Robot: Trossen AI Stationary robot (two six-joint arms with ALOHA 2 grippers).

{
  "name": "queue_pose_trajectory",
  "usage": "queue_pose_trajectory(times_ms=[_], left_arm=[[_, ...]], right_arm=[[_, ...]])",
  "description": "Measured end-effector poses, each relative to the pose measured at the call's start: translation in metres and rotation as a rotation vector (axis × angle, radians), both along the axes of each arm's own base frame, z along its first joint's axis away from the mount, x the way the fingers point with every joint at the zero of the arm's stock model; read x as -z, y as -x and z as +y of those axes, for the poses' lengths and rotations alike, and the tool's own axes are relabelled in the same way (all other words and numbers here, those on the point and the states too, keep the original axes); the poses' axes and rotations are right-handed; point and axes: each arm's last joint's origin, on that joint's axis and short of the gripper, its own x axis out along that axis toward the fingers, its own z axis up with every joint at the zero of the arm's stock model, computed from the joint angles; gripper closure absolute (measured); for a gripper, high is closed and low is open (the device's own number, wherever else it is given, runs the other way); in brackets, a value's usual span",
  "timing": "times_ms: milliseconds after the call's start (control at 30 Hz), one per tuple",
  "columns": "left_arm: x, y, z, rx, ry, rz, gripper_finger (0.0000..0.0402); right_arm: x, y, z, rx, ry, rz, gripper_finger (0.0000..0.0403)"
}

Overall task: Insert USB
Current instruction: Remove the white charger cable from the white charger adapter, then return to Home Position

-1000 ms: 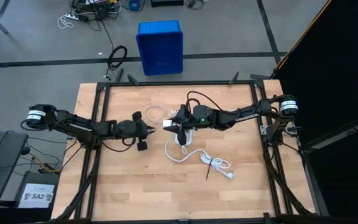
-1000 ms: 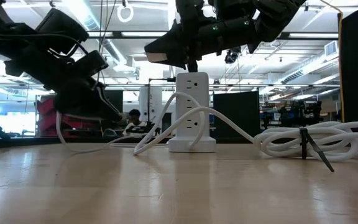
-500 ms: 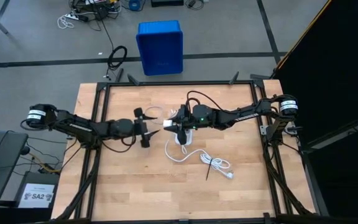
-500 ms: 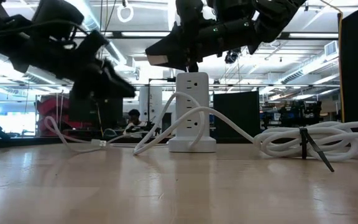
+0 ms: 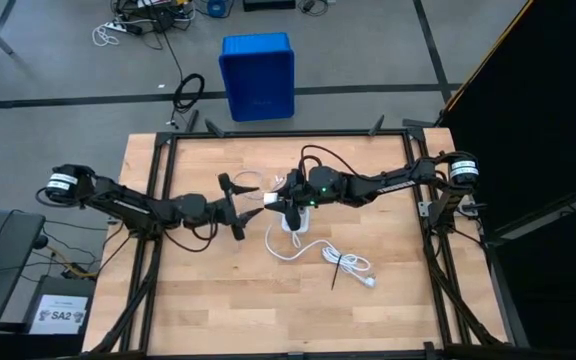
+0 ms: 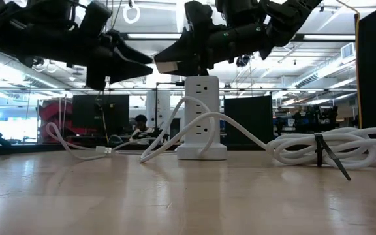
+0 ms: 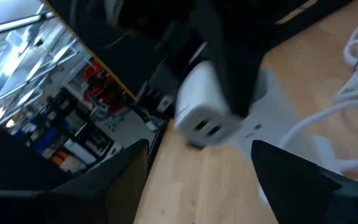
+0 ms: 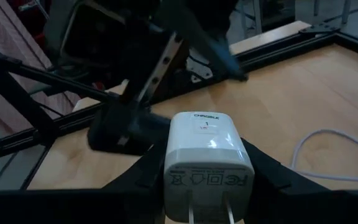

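My work surface is a light wooden table framed by dark rails. A white power-strip tower stands upright on it directly beneath my right gripper. Its thick white cord runs off to the near side of that gripper, ending in a coil bound with a black tie. The thin whitish USB cable lies loose on the wood below and beyond my left gripper, one small plug end resting flat.
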Motion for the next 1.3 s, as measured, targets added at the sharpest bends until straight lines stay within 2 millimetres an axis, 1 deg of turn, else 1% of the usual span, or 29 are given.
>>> queue_pose_trajectory(times_ms=[233, 367, 500, 700, 867, 933, 967, 1033, 1200, 1300], left_arm=[[-0.009, -0.021, -0.011, 0.038, -0.067, 0.013, 0.0133], [-0.013, -0.027, -0.012, 0.027, -0.100, 0.014, 0.0139], [-0.013, -0.027, -0.013, 0.030, -0.138, 0.028, 0.0179], [-0.012, -0.027, -0.014, 0.027, -0.163, 0.053, 0.0283], [-0.011, -0.027, -0.014, 0.020, -0.158, 0.062, 0.0288], [-0.010, -0.026, -0.014, 0.005, -0.155, 0.064, 0.0303], [-0.010, -0.026, -0.014, -0.005, -0.146, 0.062, 0.0321], [-0.011, -0.026, -0.015, -0.013, -0.137, 0.056, 0.0337], [-0.013, -0.023, -0.018, -0.020, -0.125, 0.066, 0.0356], [-0.019, -0.015, -0.016, -0.057, -0.075, 0.081, 0.0362]], right_arm=[[-0.001, 0.000, 0.000, -0.011, -0.025, -0.008, 0.0293], [-0.001, 0.000, 0.001, -0.030, -0.034, -0.007, 0.0293], [0.000, 0.000, 0.001, -0.030, -0.041, -0.005, 0.0293], [0.000, 0.000, 0.001, -0.025, -0.067, 0.000, 0.0293], [0.001, 0.000, 0.000, -0.018, -0.064, 0.006, 0.0293], [0.001, 0.000, 0.000, -0.021, -0.035, 0.005, 0.0275], [0.000, 0.000, 0.000, -0.021, -0.011, -0.003, 0.0261], [-0.001, 0.000, -0.001, -0.022, 0.013, -0.012, 0.0227], [-0.002, 0.001, -0.006, -0.021, 0.031, -0.010, 0.0151], [-0.010, 0.006, -0.011, -0.012, 0.028, -0.010, 0.0120]])
